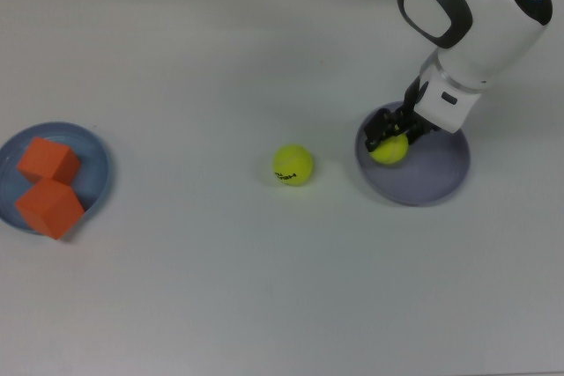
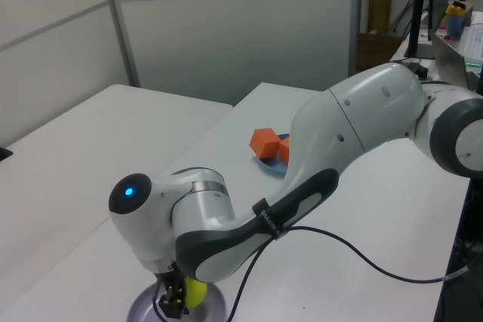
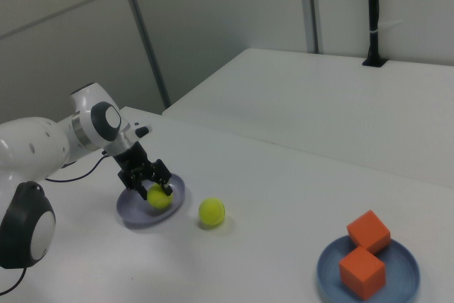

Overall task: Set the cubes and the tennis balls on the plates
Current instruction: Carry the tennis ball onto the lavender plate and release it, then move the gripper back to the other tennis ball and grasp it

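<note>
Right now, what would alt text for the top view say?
A white robot arm's gripper holds a tennis ball over a lavender plate. Another ball lies on the table; two orange cubes sit on a blue plate.

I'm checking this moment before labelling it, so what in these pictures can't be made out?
- Left view: the lettered tennis ball on the table is hidden behind the arm.
- Left view: the lavender plate is cut off by the bottom edge and partly covered by the gripper.
- Left view: the second orange cube and blue plate are mostly hidden by the arm.
- All views: whether the held tennis ball touches the plate.
</note>
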Robot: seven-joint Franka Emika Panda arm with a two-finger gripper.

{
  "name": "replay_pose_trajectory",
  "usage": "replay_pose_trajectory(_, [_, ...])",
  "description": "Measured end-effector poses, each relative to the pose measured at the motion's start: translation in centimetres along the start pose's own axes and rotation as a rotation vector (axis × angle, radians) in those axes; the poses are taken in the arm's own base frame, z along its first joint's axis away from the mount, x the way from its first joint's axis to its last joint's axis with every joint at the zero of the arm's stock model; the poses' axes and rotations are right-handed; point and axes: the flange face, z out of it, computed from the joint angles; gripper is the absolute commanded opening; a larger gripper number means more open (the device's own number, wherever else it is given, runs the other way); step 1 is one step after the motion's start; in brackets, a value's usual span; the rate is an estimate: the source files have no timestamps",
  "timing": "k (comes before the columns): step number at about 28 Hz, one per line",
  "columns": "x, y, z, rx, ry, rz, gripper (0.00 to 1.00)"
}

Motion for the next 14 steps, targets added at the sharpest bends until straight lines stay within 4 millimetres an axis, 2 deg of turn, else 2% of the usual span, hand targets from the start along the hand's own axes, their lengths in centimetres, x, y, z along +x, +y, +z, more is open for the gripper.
replay_pose_trajectory(7, [0.6, 1.2, -2.0, 0.002, 0.036, 0.044, 1.0])
replay_pose_trajectory(11, [1.0, 4.1, -2.9, -0.023, 0.053, 0.102, 1.0])
replay_pose_trajectory(13, [1.1, 6.4, -2.5, -0.045, 0.05, 0.136, 1.0])
replay_pose_trajectory(14, [1.2, 8.3, -2.0, -0.061, 0.043, 0.164, 1.0])
